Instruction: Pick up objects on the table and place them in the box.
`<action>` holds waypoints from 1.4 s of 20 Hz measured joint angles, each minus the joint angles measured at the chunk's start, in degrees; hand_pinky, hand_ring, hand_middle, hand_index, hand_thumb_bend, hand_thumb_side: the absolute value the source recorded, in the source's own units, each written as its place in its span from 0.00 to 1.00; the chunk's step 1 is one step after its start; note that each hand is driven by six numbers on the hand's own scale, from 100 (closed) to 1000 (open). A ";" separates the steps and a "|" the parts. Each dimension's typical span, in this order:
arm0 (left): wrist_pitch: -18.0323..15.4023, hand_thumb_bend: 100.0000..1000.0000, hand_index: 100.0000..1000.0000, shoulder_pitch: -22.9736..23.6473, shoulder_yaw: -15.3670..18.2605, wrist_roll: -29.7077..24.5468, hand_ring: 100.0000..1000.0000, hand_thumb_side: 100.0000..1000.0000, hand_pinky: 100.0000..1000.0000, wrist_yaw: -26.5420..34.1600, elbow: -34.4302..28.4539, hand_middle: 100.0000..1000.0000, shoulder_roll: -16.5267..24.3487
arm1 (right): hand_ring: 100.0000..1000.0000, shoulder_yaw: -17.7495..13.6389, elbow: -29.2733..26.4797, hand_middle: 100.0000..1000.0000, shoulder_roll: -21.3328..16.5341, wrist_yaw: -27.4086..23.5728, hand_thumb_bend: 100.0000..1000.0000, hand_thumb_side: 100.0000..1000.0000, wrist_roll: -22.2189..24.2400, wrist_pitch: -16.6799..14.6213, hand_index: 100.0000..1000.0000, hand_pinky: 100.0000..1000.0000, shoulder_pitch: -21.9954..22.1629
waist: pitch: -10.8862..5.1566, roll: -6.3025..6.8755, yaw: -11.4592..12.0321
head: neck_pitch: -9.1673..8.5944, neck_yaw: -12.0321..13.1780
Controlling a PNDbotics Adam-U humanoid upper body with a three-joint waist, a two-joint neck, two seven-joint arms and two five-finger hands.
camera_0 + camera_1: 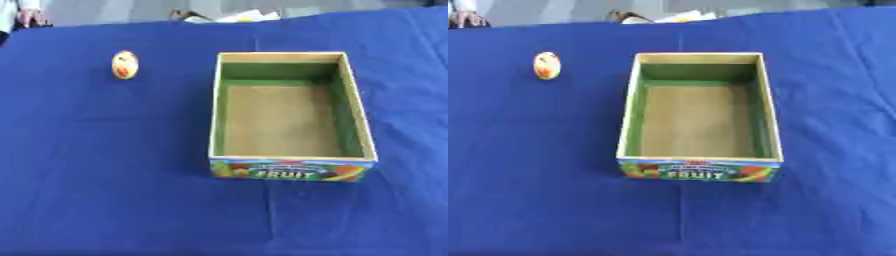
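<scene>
Neither robot hand shows in either view, so their state is unknown, and the rounded yellow-and-red fruit [124, 64] at upper left, well apart from the empty FRUIT box [359, 120], might roll if nudged during pickup.

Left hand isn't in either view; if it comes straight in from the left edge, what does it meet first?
Its heading can't be told. Further back, probably the small yellow-orange object; nearer, the left wall of the box.

A blue cloth [105, 190] covers the table; grey floor [114, 10] lies beyond.
</scene>
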 measured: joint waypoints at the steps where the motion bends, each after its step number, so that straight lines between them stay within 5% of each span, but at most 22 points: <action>1: 0.19 0.00 0.81 -0.47 -0.25 -0.49 0.51 0.65 0.42 -0.16 0.69 0.58 0.12 | 0.82 0.17 0.00 0.67 0.02 0.00 0.00 1.00 0.18 0.18 0.94 0.59 -0.04 | 0.00 -0.06 0.00 | 0.08 0.03; 10: -0.27 0.00 0.84 -5.34 -2.99 -6.44 0.56 0.53 0.44 -3.47 6.32 0.63 0.38 | 0.83 1.65 0.00 0.66 3.54 2.06 0.00 1.00 1.74 5.58 0.95 0.60 -2.49 | 0.27 -0.69 -0.02 | -0.11 0.39; 23: -4.86 0.00 0.97 -21.30 -13.16 -17.58 0.63 0.70 0.46 -14.58 22.05 0.70 5.11 | 0.82 2.61 0.00 0.65 5.66 4.16 0.00 1.00 2.38 9.13 0.95 0.59 -3.36 | 0.25 -0.73 -0.82 | -1.41 0.28; 28: -3.76 0.00 0.99 -26.31 -18.33 -21.89 0.65 0.93 0.49 -18.89 29.02 0.73 3.13 | 0.82 2.64 0.00 0.65 6.15 4.57 0.00 1.00 2.66 9.43 0.95 0.59 -3.46 | 0.64 -0.94 -1.43 | -2.12 0.85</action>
